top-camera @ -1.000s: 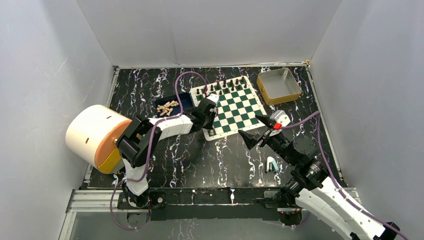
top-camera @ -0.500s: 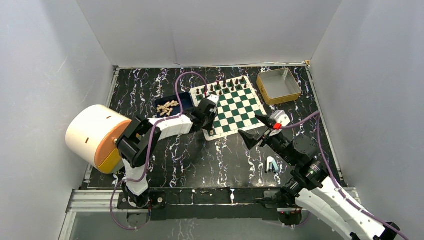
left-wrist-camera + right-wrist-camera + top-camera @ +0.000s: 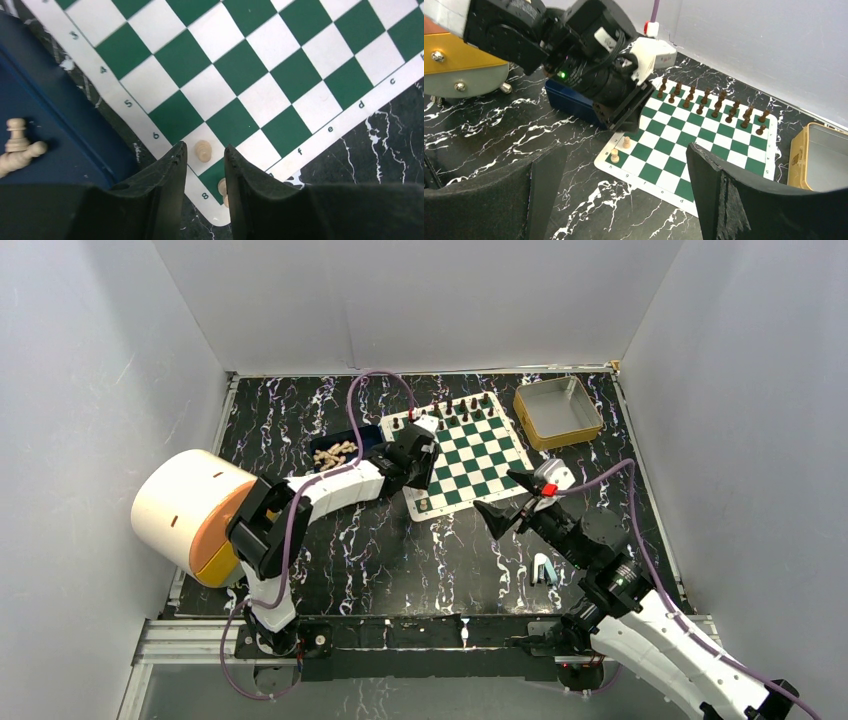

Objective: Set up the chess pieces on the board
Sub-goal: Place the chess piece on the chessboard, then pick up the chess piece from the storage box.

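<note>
Quick tally: two cream chess pieces standing on the one board, plus a heap in the one blue tray, too jumbled to count. Dark pieces: two rows, roughly eight each. One yellow-rimmed tin.

Black marble-patterned table with white veins. At 11 o'clock, a blue tray. At 1 o'clock, a yellow-rimmed tin. At 12 o'clock, 2 rows of dark brown chess pieces. At 8 o'clock, a large cream and orange drum on its side. At 5 o'clock, a small teal and white object.
</note>
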Robot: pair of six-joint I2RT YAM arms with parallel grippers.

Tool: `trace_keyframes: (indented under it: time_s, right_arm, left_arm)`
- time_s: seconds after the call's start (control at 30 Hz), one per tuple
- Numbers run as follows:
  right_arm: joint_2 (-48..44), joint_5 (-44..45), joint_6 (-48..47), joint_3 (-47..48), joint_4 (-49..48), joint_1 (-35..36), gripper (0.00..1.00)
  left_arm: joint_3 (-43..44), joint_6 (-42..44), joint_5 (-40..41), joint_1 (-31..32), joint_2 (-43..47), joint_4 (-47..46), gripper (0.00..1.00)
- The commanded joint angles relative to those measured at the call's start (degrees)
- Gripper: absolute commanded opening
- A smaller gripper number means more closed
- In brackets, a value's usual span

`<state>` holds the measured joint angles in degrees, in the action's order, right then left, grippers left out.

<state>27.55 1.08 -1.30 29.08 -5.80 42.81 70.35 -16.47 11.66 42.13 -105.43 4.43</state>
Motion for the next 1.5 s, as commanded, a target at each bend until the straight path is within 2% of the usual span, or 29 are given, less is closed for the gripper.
trace_keyframes:
  time_s: [0.0, 0.13, 0.3, 0.53, 0.83, 0.97, 1.17, 1.47]
  right_arm:
    - [1.7, -1.5, 0.9, 2.3, -3.7, 0.0, 0.99]
    - [2.1, -2.4, 0.9, 2.3, -3.9, 0.0, 0.99]
    - [2.0, -2.7, 0.9, 2.1, -4.1, 0.0, 0.99]
    - [1.7, -2.9, 2.4, 1.8, -3.5, -0.1, 0.99]
    - [1.7, -1.9, 1.7, 1.7, -3.3, 0.0, 0.99]
    - [2.5, -2.0, 1.4, 2.6, -2.7, 0.0, 0.99]
    - [2.4, -1.6, 1.4, 3.4, -1.9, -0.1, 0.99]
    - [3.3, -2.0, 1.4, 3.3, -2.8, -0.1, 0.99]
  left_arm:
    - [3.9, -2.0, 7.3, 0.2, 5.2, 3.8, 0.31]
    - [5.4, -2.5, 16.8, -0.6, 6.4, 7.5, 0.29]
    - [4.7, -4.4, 19.3, -5.6, 7.9, 8.2, 0.29]
    - [3.6, -5.7, 18.4, -11.8, 6.7, 9.0, 0.3]
    - [1.2, -20.4, 16.3, -15.7, 4.4, 7.9, 0.39]
    - [1.1, -25.7, 15.2, -16.2, 1.9, 7.0, 0.39]
    - [3.2, -23.5, 12.6, -17.3, -3.0, 8.5, 0.38]
    - [3.2, -22.4, 10.6, -18.1, -5.8, 8.5, 0.36]
